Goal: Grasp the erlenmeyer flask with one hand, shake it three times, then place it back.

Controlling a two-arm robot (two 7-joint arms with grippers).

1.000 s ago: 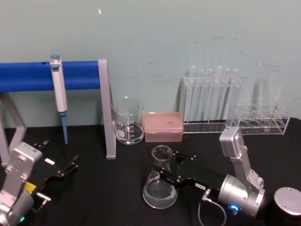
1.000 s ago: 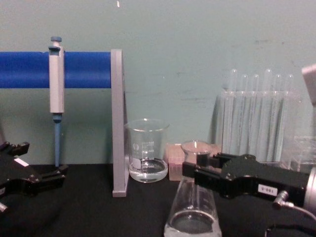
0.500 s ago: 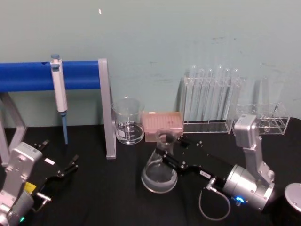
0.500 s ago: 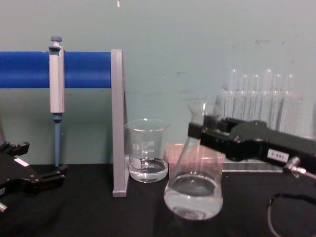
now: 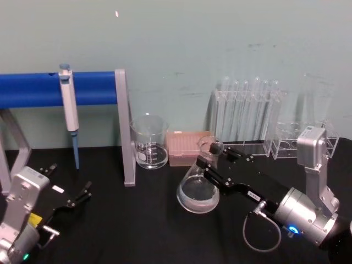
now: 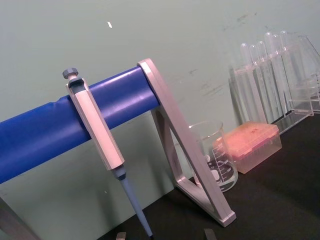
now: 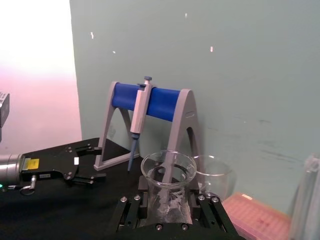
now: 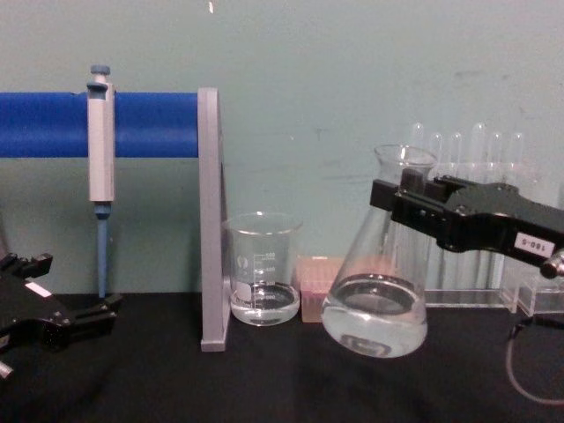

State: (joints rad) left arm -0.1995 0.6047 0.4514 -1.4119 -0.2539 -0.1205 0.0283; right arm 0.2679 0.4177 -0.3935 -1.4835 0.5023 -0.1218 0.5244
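The erlenmeyer flask is clear glass with some liquid in its wide base. It hangs tilted above the black table, right of the middle. My right gripper, the hand, is shut on its neck just under the rim. From the chest, the flask floats clear of the table with the right gripper clamped at its neck. In the right wrist view the flask's rim sits between the black fingers. My left gripper rests open and idle at the table's left front.
A glass beaker and a pink tip box stand just behind the flask. Test tube racks line the back right. A pipette hangs on the blue-bar stand at the left.
My right gripper has lifted the flask off the table and carried it up, back and to the right, and the liquid has shifted. The left arm has not moved.
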